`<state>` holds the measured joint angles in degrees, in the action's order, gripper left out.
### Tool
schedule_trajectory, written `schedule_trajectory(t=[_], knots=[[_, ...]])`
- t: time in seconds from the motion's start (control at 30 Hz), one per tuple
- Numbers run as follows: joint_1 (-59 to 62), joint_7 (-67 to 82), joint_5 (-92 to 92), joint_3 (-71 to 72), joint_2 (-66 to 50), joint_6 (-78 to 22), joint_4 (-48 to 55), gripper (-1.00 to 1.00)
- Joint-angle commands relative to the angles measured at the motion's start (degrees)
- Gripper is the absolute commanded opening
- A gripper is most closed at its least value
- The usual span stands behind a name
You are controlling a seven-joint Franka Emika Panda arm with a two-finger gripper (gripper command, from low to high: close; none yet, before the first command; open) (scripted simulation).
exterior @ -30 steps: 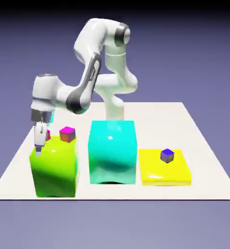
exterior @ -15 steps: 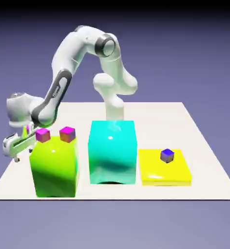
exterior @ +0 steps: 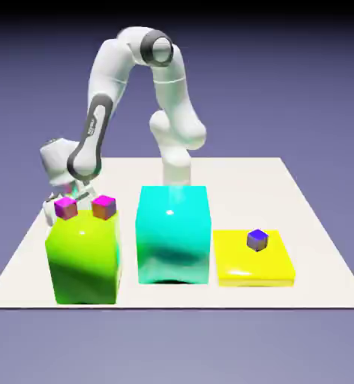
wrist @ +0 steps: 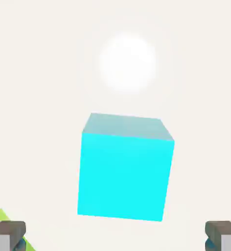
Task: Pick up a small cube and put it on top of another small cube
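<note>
Nothing is stacked: the two pink-topped small cubes sit apart on the green block, and which one the task means is hard to tell. The claw is spread wide and grips nothing, facing a cyan cube on the tabletop. Grasping, lifting and placing all seem left to do.

I see both views brightly lit; a round white glare spot washes the pale flat tabletop in the hand view, and small highlights dot the glossy lime-green block.
</note>
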<state>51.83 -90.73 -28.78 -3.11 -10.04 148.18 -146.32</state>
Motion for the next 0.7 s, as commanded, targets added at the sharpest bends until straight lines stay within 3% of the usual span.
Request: schedule_trajectory(t=[0.0,0.17,0.2,0.43,0.67], knots=[[0.43,1.22,-1.52,1.02,-2.07,1.65,0.39,0.00],[2.42,6.80,-8.46,5.68,-11.56,9.20,2.16,0.00],[2.42,6.80,-8.46,5.68,-11.56,9.20,2.16,-1.00],[-0.61,0.19,1.07,-0.86,0.38,-0.15,0.77,-1.00],[-12.58,-2.58,15.14,-6.75,11.63,-16.78,14.14,-1.00]])
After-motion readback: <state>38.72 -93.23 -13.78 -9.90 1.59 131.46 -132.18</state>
